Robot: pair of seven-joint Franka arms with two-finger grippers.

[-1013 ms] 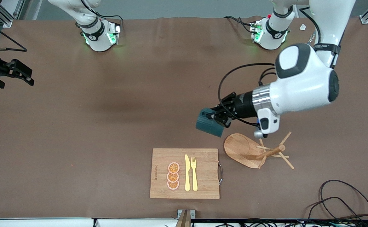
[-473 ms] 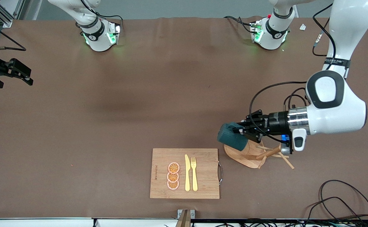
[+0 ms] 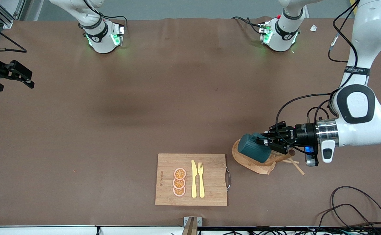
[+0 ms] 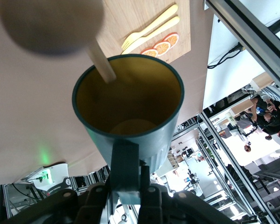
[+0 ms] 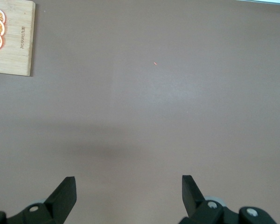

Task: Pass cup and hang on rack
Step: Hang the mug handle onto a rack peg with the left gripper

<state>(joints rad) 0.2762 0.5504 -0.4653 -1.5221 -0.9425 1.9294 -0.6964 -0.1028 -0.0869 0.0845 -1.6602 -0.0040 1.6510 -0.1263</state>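
Note:
My left gripper (image 3: 263, 142) is shut on the handle of the dark teal cup (image 3: 253, 150) and holds it on its side over the oval base of the wooden rack (image 3: 254, 167). The rack's post (image 3: 280, 158) and pegs lie just under the gripper. In the left wrist view the fingers (image 4: 147, 179) clamp the handle (image 4: 124, 158). The cup's mustard inside (image 4: 128, 105) faces the camera, and a thin peg (image 4: 101, 61) crosses its rim. My right gripper (image 3: 16, 76) waits open and empty at the right arm's end of the table; it also shows in the right wrist view (image 5: 128, 191).
A wooden cutting board (image 3: 210, 178) with a metal handle holds orange slices (image 3: 179, 182) and a yellow knife and fork (image 3: 197, 179), beside the rack toward the right arm's end. Black cables (image 3: 357, 209) lie near the table's front corner at the left arm's end.
My left gripper has carried the cup toward the left arm's end of the table and lower, from beside the rack to over its base. The right arm has not moved.

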